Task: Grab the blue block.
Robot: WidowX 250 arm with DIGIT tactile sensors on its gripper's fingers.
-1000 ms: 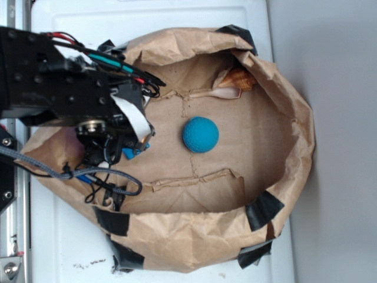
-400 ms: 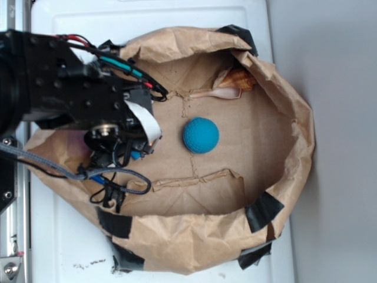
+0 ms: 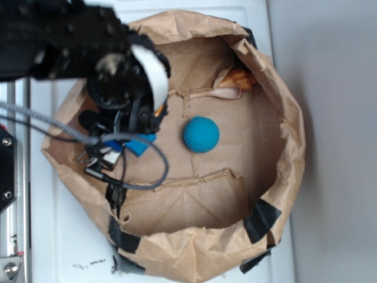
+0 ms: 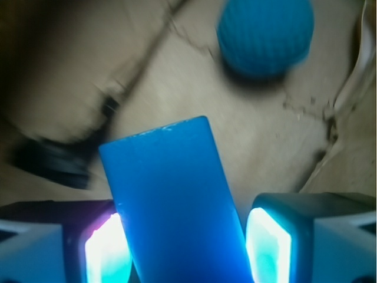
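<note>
The blue block (image 4: 174, 200) is a flat bright blue slab standing lengthwise between my lit fingers, its far end pointing at the bag floor. My gripper (image 4: 188, 247) is shut on it: the left pad (image 4: 106, 250) presses its edge and the right pad (image 4: 268, 244) sits at the other edge. From the exterior, the gripper (image 3: 132, 137) hangs over the left part of the paper bag, with a corner of the blue block (image 3: 141, 144) showing below the black arm. The rest of the block is hidden by the arm.
A round textured teal ball (image 3: 201, 134) lies mid-bag, also the teal ball (image 4: 265, 36) ahead of the block. A pale spoon (image 3: 217, 93) and a brown ridged object (image 3: 240, 78) lie at the back. The taped paper bag wall (image 3: 288, 135) rings everything. A grey cable (image 3: 141, 177) loops below the arm.
The arm has risen and shifted up the image, looming larger. The blue block went with it. The bag's left rim and walls have changed shape.
</note>
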